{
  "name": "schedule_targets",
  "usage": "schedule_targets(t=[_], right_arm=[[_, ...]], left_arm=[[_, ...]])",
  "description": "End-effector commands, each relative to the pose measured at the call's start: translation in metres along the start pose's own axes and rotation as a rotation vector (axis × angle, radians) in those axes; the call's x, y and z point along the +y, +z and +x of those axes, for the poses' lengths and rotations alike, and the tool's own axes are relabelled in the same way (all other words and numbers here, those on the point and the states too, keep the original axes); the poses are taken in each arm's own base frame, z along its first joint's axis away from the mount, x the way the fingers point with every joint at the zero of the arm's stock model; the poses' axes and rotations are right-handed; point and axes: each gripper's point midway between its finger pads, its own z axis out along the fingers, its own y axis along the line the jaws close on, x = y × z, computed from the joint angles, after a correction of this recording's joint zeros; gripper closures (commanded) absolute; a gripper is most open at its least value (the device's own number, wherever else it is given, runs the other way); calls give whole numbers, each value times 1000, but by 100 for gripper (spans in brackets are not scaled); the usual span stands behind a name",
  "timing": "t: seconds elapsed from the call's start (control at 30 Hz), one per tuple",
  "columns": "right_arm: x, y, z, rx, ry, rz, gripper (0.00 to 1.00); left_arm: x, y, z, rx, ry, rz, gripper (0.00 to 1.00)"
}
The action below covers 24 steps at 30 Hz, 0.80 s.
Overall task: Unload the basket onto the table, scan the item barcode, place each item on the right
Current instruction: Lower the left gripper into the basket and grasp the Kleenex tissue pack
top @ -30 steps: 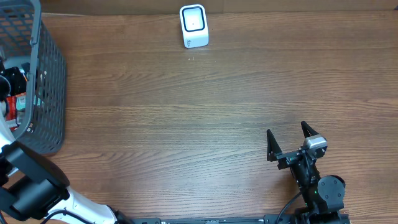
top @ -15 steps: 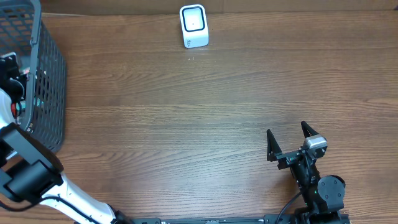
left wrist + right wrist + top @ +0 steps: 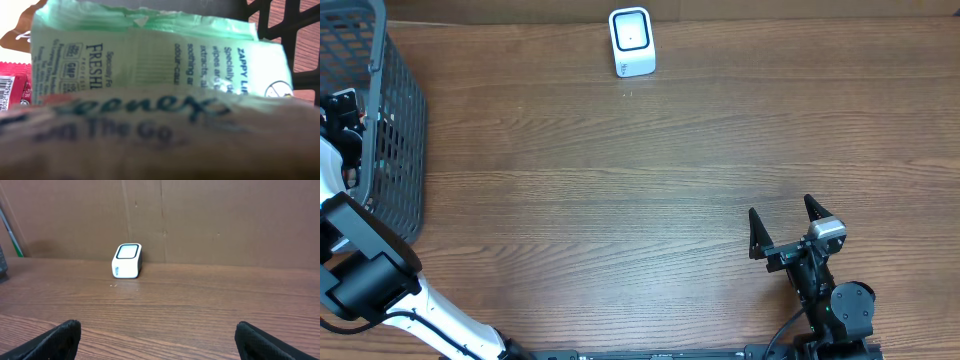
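Tissue pack (image 3: 150, 132) at 9 o'clock is judged soft, light, best pinched mid-body; closure of left gripper (image 3: 342, 108) cannot be told.

On my left, basket (image 3: 408, 120) mesh hems me in and packets (image 3: 150, 135) crowd close. From my right fingers (image 3: 756, 235) to the scanner (image 3: 631, 42), the tabletop (image 3: 620, 180) lies open.

Left arm (image 3: 365, 268) hangs inside the basket (image 3: 405, 120), scanner (image 3: 631, 42) well apart.
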Motion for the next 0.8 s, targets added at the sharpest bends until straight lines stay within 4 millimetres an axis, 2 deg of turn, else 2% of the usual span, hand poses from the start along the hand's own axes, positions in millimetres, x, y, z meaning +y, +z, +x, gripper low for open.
schedule_targets(t=[0.0, 0.17, 0.3, 0.53, 0.77], right_arm=[[0, 0, 2, -4, -2, -2, 0], [0, 0, 2, -4, -2, -3, 0], [0, 0, 2, -4, -2, -3, 0], [0, 0, 2, -4, -2, -2, 0], [0, 0, 2, -4, -2, -2, 0]], left_arm=[[1, -15, -13, -33, 16, -32, 55], [-1, -54, -42, -137, 32, -62, 57], [-2, -100, -69, -247, 25, -105, 57], [-17, -199, -106, -478, 47, -158, 57], [-43, -300, -111, -677, -31, -158, 57]])
